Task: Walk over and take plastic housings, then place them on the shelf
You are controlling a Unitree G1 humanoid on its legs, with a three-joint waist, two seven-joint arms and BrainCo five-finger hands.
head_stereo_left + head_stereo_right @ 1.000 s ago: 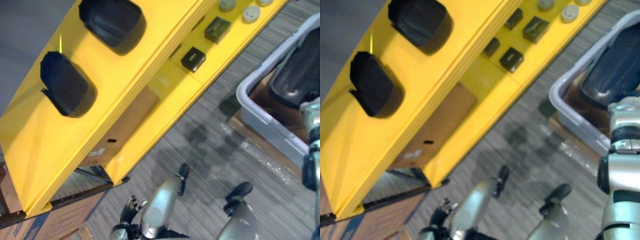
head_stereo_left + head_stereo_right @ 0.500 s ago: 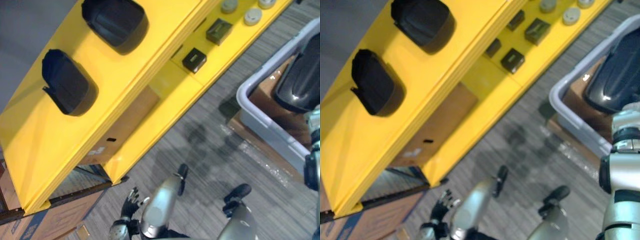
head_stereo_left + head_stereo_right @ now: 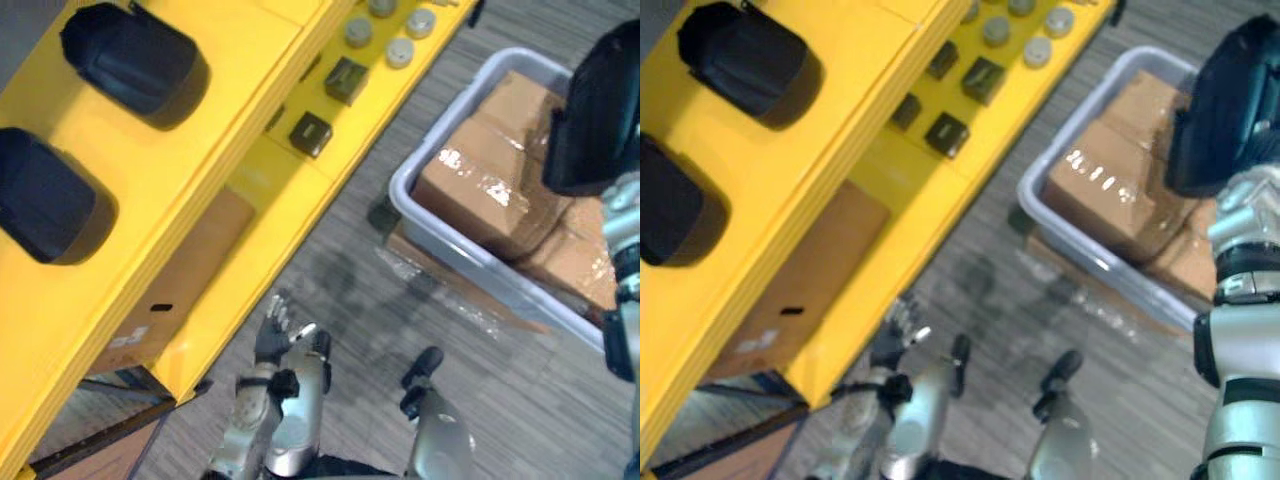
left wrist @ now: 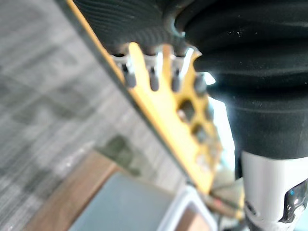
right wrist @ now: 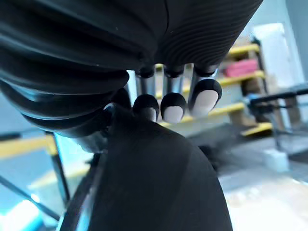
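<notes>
Right hand [image 5: 166, 103] curls its fingers round a black housing [image 3: 600, 110] by a grey bin [image 3: 470, 262] — left hand [image 3: 275, 335] spread, near the yellow shelf [image 3: 225, 125].

No print can be read; the white label [image 3: 130, 337] on the cardboard box [image 3: 195, 262] under the yellow shelf [image 3: 235, 105] is illegible.

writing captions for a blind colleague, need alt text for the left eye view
The robot's right hand holds a black plastic housing at the right edge, over a grey bin of cardboard boxes. Two more housings lie on a yellow shelf at left, and the left hand hangs open near the bottom.
</notes>
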